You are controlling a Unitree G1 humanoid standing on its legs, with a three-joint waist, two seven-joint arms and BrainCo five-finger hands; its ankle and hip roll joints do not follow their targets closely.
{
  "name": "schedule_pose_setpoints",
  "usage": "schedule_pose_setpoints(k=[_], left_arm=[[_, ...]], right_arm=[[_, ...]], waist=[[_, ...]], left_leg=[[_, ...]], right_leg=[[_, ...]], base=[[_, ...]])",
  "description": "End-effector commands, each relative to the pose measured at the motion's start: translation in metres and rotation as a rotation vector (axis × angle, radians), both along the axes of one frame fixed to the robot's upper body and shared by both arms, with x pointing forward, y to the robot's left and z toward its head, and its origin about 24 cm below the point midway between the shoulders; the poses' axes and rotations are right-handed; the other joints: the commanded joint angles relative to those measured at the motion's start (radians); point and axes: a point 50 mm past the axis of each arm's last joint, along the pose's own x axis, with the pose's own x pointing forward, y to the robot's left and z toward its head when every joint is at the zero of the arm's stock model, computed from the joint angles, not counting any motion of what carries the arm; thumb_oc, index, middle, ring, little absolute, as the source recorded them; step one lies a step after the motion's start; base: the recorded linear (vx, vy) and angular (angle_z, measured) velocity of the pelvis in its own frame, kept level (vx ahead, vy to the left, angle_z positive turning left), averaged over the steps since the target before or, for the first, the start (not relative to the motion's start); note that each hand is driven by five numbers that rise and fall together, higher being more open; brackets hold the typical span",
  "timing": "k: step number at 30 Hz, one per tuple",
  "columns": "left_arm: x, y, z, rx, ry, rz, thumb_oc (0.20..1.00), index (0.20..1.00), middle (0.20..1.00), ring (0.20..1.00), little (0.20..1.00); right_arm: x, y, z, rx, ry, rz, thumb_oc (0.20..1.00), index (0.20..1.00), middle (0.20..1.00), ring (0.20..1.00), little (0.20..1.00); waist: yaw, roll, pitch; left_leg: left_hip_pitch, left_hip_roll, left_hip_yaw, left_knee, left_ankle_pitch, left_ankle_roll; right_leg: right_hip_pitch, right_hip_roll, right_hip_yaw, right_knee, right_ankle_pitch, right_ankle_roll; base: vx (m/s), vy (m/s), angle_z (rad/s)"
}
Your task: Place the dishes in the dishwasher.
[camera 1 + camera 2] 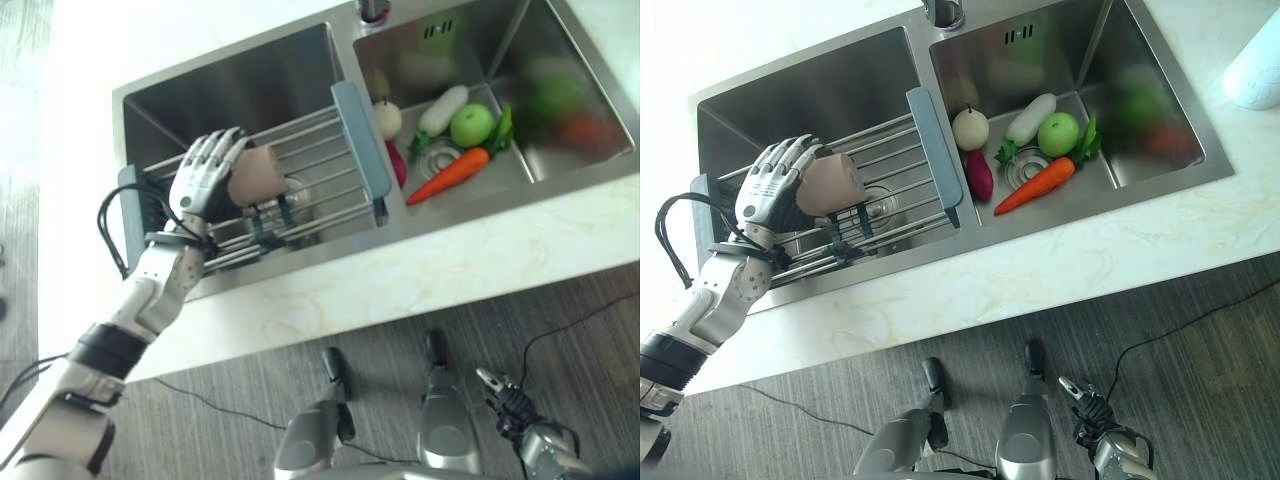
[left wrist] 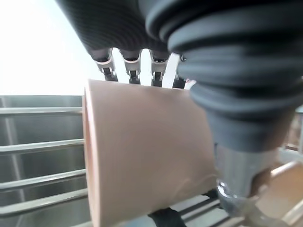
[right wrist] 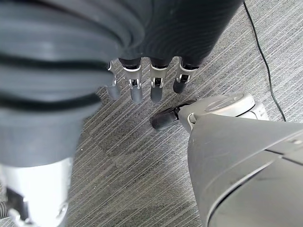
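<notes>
My left hand (image 1: pixel 203 172) is open around a tan cup (image 1: pixel 258 176) lying on its side on the wire drying rack (image 1: pixel 325 165) that spans the left sink basin. In the left wrist view the cup (image 2: pixel 142 156) sits between the fingers (image 2: pixel 132 66) and the thumb, its open mouth turned sideways. The sink's metal drain shows through the rack beside the cup. My right hand (image 1: pixel 505 393) hangs low over the floor, and in the right wrist view its fingers (image 3: pixel 136 87) are relaxed and hold nothing.
The right basin holds a carrot (image 1: pixel 450 175), a green apple (image 1: pixel 472 125), a white radish (image 1: pixel 442 110), a pale round fruit (image 1: pixel 387 120) and a purple sweet potato (image 1: pixel 397 165). A marble countertop (image 1: pixel 450 262) runs along the front. A white container (image 1: pixel 1255 65) stands far right.
</notes>
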Motion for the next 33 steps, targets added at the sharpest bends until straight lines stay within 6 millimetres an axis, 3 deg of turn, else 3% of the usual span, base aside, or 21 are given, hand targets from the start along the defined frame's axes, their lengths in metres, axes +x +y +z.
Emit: schedule_pose_setpoints(k=[1, 9, 17, 33], left_arm=[[-0.004, 0.016, -0.034, 0.038, 0.103, 0.086, 1.000, 1.000, 1.000, 1.000, 1.000], [-0.003, 0.026, -0.033, 0.098, 0.057, 0.147, 1.000, 1.000, 1.000, 1.000, 1.000], [-0.010, 0.029, -0.036, 0.032, 0.010, 0.156, 1.000, 1.000, 1.000, 1.000, 1.000], [-0.019, 0.005, -0.058, 0.017, 0.191, 0.060, 1.000, 1.000, 1.000, 1.000, 1.000]], right_arm=[[-0.005, -0.005, 0.001, -0.011, -0.017, -0.031, 1.000, 1.000, 1.000, 1.000, 1.000], [-0.004, -0.005, 0.002, -0.010, -0.017, -0.023, 1.000, 1.000, 1.000, 1.000, 1.000], [-0.004, -0.002, 0.001, -0.004, -0.023, -0.031, 1.000, 1.000, 1.000, 1.000, 1.000], [-0.001, -0.005, 0.004, -0.013, -0.032, -0.041, 1.000, 1.000, 1.000, 1.000, 1.000]], waist=[[0.014, -0.054, -0.003], [0.010, -0.057, 0.000], [0.023, -0.054, 0.003], [0.031, -0.039, 0.007]], left_leg=[[-0.080, 0.020, -0.081, 0.120, -0.077, -0.025], [-0.080, 0.021, -0.081, 0.119, -0.077, -0.024], [-0.086, 0.017, -0.092, 0.121, -0.079, -0.023], [-0.080, 0.009, -0.095, 0.114, -0.079, -0.020]], right_leg=[[-0.090, -0.065, -0.020, 0.128, -0.017, 0.058], [-0.094, -0.063, -0.017, 0.129, -0.015, 0.057], [-0.096, -0.065, -0.019, 0.130, -0.017, 0.056], [-0.083, -0.072, -0.032, 0.119, -0.014, 0.059]], base=[[0.00, 0.000, 0.00], [0.00, 0.000, 0.00], [0.00, 0.000, 0.00], [0.00, 0.000, 0.00]])
